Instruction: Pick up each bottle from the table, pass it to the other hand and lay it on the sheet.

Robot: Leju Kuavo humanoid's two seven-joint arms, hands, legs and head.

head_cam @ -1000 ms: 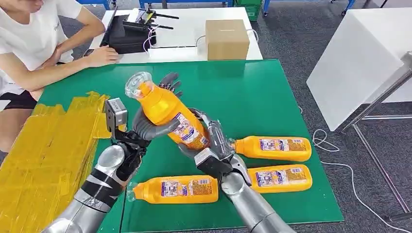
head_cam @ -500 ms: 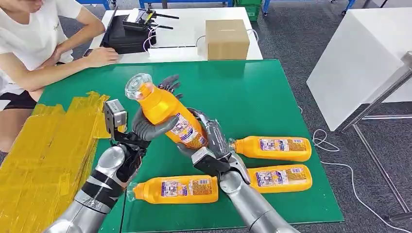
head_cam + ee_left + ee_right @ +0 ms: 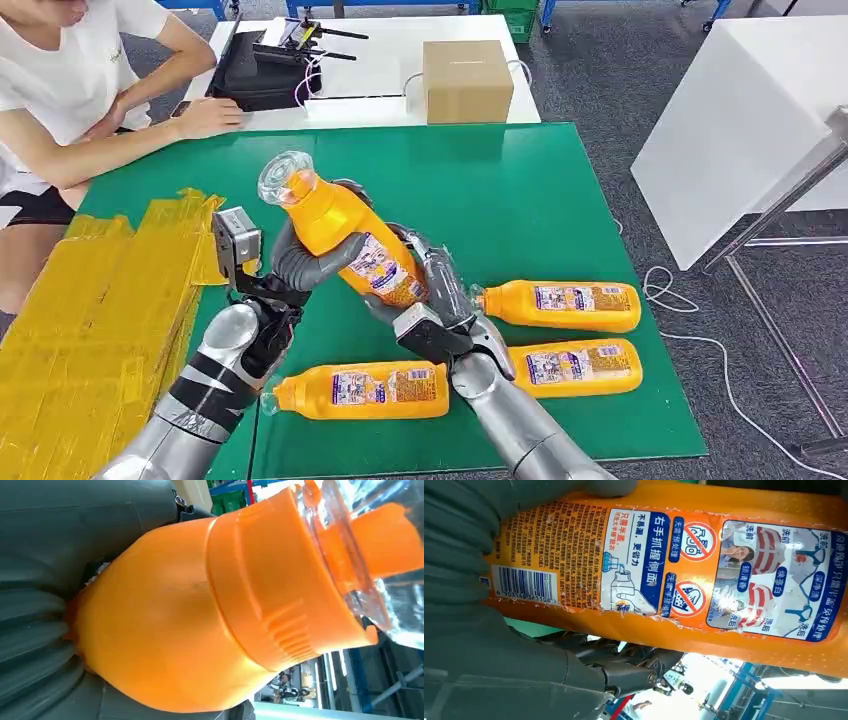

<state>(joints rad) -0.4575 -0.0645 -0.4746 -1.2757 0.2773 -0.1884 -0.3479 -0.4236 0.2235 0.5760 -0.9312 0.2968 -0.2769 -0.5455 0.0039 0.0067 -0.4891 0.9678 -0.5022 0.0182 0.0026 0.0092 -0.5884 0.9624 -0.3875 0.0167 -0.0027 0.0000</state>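
Fingers of the left hand (image 3: 300, 262) have curled around the raised bottle (image 3: 345, 235), cap tilted up-left toward the yellow sheet (image 3: 90, 310), while the right hand (image 3: 435, 290) still clasps its base above the table (image 3: 540, 200).

Silver arms, black-banded; grey ribbed left hand (image 3: 305, 262); dark fingers

Grey carpet floor (image 3: 600, 90) beneath white tables (image 3: 390, 70).
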